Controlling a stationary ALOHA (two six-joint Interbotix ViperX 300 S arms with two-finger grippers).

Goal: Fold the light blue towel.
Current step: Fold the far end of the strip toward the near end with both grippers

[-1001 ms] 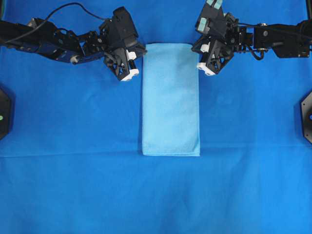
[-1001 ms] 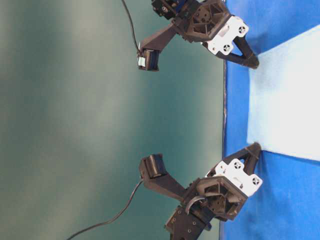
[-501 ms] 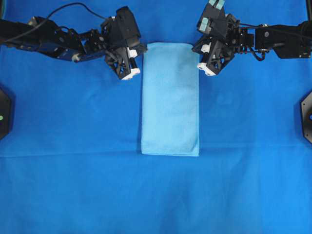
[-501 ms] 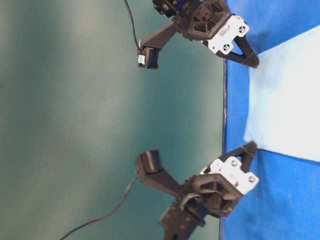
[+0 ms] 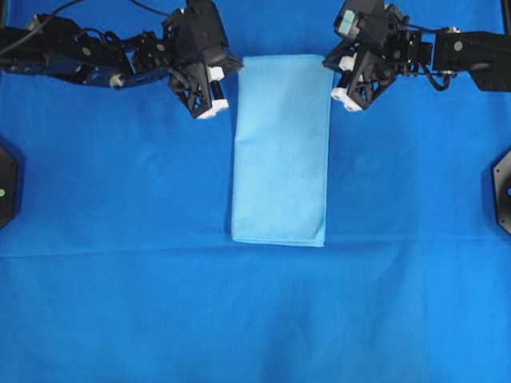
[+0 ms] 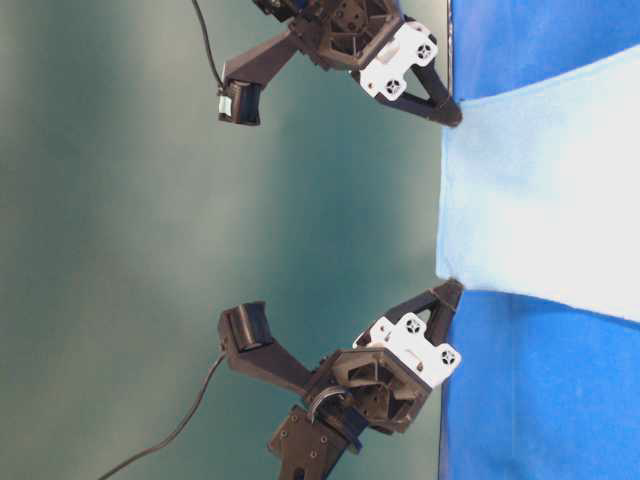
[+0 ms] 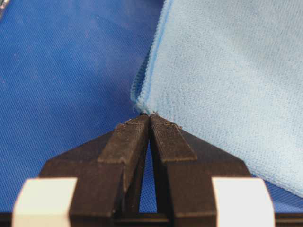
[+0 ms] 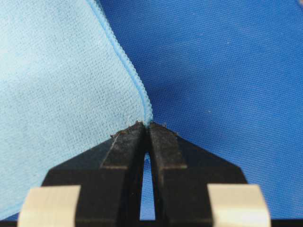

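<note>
Left end effector (image 7: 149,117) pinched tight on one far corner of the light blue towel (image 5: 281,152). Right end effector (image 8: 144,125) clamped on the other corner. Rest of it stretched out below both tips, flat on the bench (image 5: 120,303).

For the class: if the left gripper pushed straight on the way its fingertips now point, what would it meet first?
The light blue towel itself. The left gripper is already shut on the towel's corner, so it would push into the cloth ahead, probably bunching it; how high the corner sits is unclear.
</note>
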